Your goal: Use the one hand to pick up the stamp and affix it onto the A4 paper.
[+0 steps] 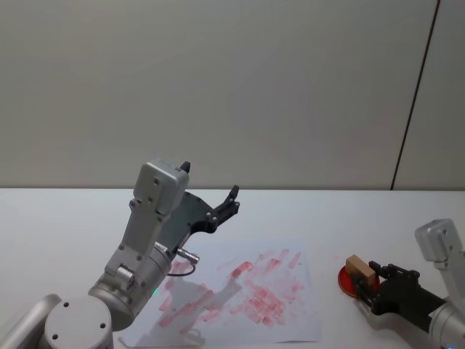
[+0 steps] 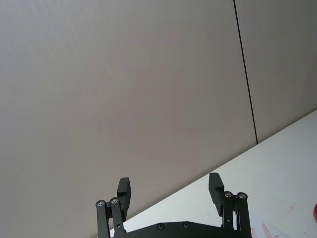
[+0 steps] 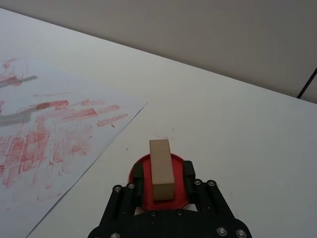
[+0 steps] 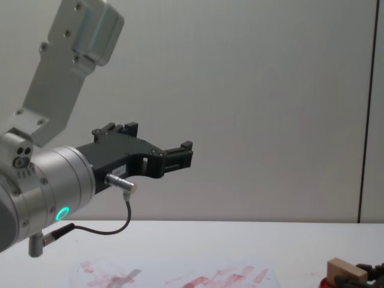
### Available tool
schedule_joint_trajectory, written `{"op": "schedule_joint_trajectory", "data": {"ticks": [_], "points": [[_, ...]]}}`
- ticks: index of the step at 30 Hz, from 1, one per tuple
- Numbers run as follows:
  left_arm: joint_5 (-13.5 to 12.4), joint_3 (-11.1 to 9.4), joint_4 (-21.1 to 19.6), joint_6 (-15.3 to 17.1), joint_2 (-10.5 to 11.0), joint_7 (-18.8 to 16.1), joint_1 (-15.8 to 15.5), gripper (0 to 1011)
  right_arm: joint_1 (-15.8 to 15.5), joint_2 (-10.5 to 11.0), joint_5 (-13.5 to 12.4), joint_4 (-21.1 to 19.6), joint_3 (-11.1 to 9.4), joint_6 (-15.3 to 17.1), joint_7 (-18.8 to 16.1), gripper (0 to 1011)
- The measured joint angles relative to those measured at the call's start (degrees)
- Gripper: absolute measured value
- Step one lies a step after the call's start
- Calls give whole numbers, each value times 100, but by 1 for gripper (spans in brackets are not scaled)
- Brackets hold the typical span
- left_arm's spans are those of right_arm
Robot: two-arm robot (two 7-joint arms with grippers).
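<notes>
Over the red ink pad, the right gripper is letting go of the stamp; the left gripper hangs spread, idle.

Red disc: flat on the counter, directly under the right gripper.
Counter: white.
Wall: plain grey, one dark vertical seam.
</notes>
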State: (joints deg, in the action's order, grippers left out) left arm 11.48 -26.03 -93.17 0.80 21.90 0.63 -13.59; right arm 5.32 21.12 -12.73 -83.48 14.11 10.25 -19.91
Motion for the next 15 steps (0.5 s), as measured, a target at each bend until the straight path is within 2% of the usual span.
{"op": "schedule_joint_trajectory", "data": {"ticks": [2, 4, 5, 9, 15], "points": [[0, 0, 0, 0, 0, 0, 0, 1002, 9, -4, -4, 11, 0, 2, 11, 480], [0, 0, 0, 0, 0, 0, 0, 1003, 11, -6, -11, 12, 0, 2, 19, 518], [0, 0, 0, 0, 0, 0, 0, 1003, 12, -7, -19, 12, 0, 0, 27, 580], [0, 0, 0, 0, 0, 0, 0, 1002, 12, -8, -45, -23, -4, -21, 47, 682], [0, 0, 0, 0, 0, 0, 0, 1002, -11, -4, -135, -273, -24, -116, 122, 887]]}}
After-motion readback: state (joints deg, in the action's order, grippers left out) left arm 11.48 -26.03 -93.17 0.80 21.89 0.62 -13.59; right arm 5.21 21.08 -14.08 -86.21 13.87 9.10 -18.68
